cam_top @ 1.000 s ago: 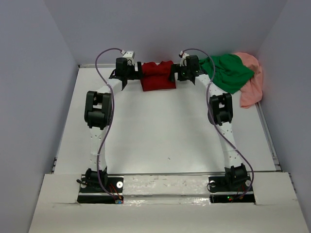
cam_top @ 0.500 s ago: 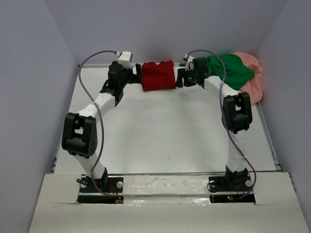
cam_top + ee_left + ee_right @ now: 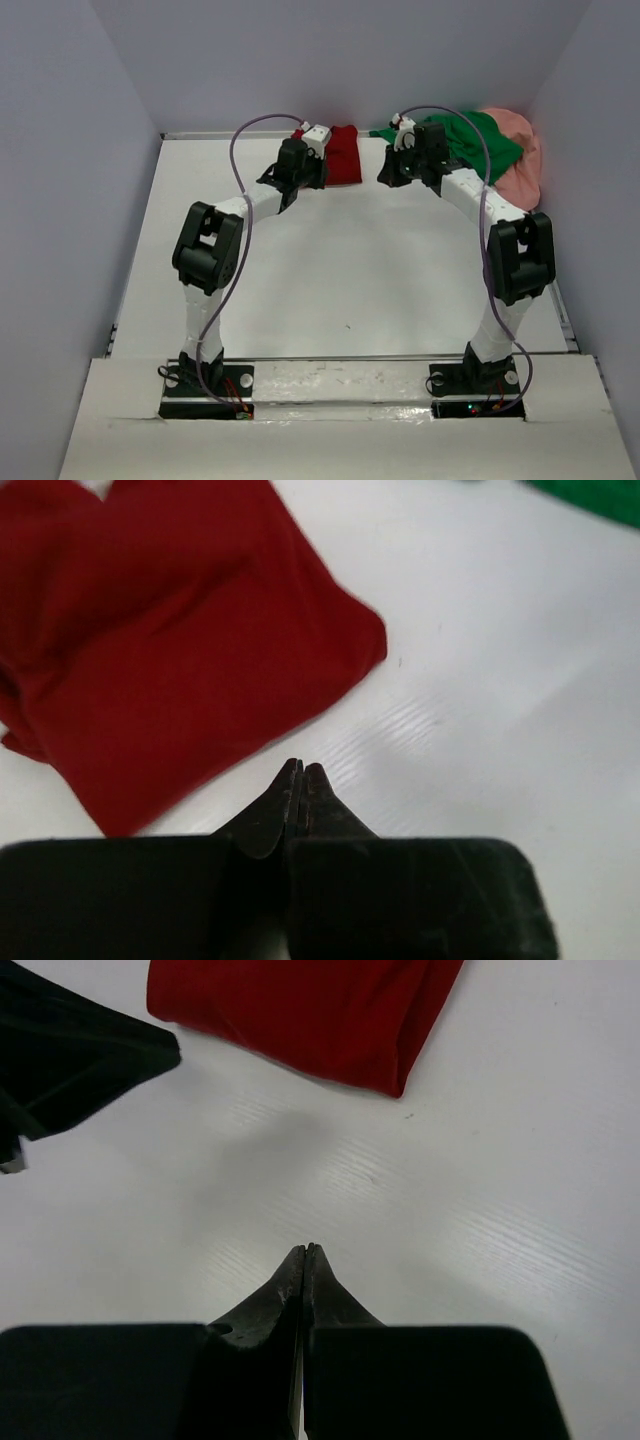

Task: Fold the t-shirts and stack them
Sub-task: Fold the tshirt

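Green t-shirt (image 3: 472, 146) heaped far right on the surface (image 3: 350, 270), two o'clock of your right end effector (image 3: 305, 1250), the nearer; it and left end effector (image 3: 301, 770) clenched empty, both close to folded red t-shirt (image 3: 344, 156).

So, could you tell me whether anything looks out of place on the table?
Yes: the green shirt and pink shirt lie crumpled in a heap at the far right corner, unlike the folded red shirt.
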Action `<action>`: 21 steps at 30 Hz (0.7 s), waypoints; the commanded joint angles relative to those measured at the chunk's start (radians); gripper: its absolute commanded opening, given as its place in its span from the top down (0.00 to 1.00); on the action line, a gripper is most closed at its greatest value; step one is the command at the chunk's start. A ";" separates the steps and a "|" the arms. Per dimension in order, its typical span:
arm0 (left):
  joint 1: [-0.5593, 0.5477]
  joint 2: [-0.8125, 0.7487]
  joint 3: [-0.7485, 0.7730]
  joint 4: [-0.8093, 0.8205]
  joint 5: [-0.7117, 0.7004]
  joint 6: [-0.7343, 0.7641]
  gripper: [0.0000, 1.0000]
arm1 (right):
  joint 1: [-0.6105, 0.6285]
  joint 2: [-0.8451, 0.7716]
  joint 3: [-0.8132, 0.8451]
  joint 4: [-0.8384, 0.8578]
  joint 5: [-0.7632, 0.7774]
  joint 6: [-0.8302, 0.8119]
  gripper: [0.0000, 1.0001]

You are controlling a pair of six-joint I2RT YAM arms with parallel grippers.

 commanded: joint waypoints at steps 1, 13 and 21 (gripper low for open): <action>-0.008 0.057 0.085 -0.081 0.018 0.025 1.00 | 0.007 -0.067 -0.044 -0.015 -0.024 -0.018 1.00; -0.045 0.152 0.185 0.034 -0.177 0.105 1.00 | 0.007 -0.089 -0.141 -0.020 -0.080 -0.019 1.00; -0.062 0.265 0.306 0.068 -0.336 0.172 1.00 | 0.007 -0.066 -0.125 -0.023 -0.120 -0.010 1.00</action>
